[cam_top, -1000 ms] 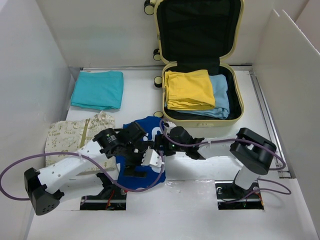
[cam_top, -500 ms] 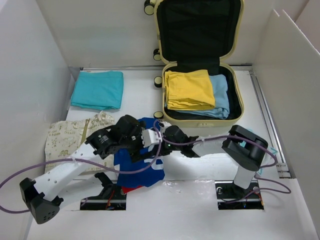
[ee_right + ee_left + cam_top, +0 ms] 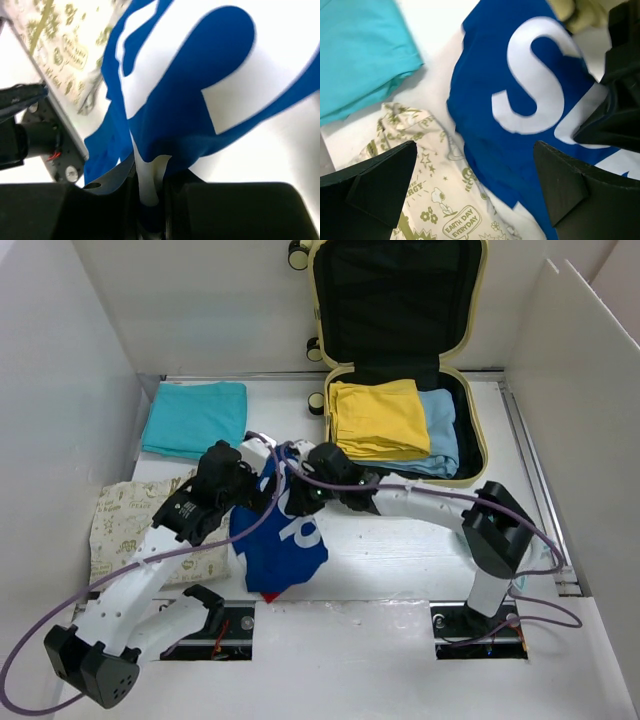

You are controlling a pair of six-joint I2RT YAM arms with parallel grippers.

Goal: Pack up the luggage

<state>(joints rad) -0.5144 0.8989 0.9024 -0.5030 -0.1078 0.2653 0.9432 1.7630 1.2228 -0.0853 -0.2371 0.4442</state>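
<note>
**item:** pale yellow hard-shell suitcase [image 3: 478,455] with black fabric lining. it sits at the far side of your white table [image 3: 400,565], right of centre. the lid is open and leans back against the wall.

**packed so far:** two pieces.
- a folded yellow garment [image 3: 378,420] on the left of the lower shell
- a folded light blue garment [image 3: 445,435], partly under the yellow one

**in hand:** blue t-shirt [image 3: 285,540] with large white lettering.
- it is out on the table near the suitcase's front left corner, not yet inside.
- it looks partly lifted at the end nearest the suitcase.
- your right gripper [image 3: 150,192] is pinched tight on a fold of it, and the right wrist view shows cloth bunched between the fingers.
- your left gripper [image 3: 475,150] hangs over the same shirt with its fingers spread wide and nothing between them.

**left to pack:**
- a folded teal garment [image 3: 196,418] at the far left, well apart from the suitcase
- a cream garment with green cartoon print [image 3: 125,515], nearer you on the left and touching the blue shirt's edge

**progress, as a judgement:** you are about two fifths done. the third piece is gripped but has to cross to the shell, two more are untouched, and the lid is yet to be closed.
</note>
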